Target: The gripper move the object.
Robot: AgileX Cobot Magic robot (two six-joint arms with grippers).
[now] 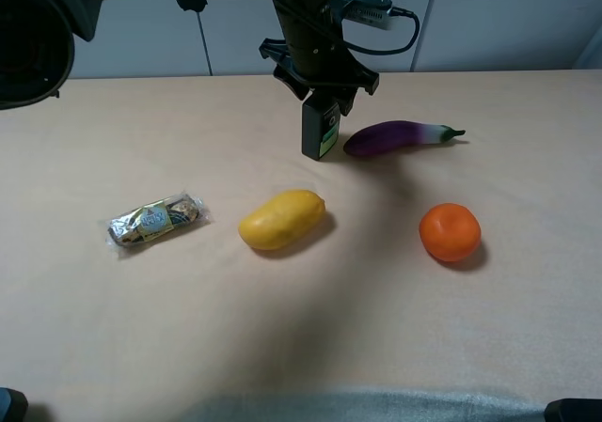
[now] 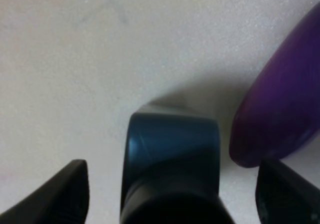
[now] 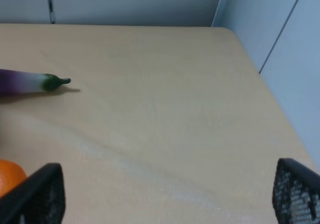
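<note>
The bottle (image 1: 320, 130) stands upright on the table (image 1: 282, 328) just beside the eggplant (image 1: 400, 138). The left gripper (image 2: 172, 189) straddles its top, fingers (image 2: 65, 194) apart, clear of both sides. Step in hand: release. Next: lift straight up without tipping the bottle. The right gripper (image 3: 165, 196) is also spread, holding nothing.

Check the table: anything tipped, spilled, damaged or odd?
Nothing stands out. The pump bottle stands upright beside the eggplant, between the left gripper's open jaws. The chocolate pack, mango and orange lie apart and look intact. No spill shows on the table.
</note>
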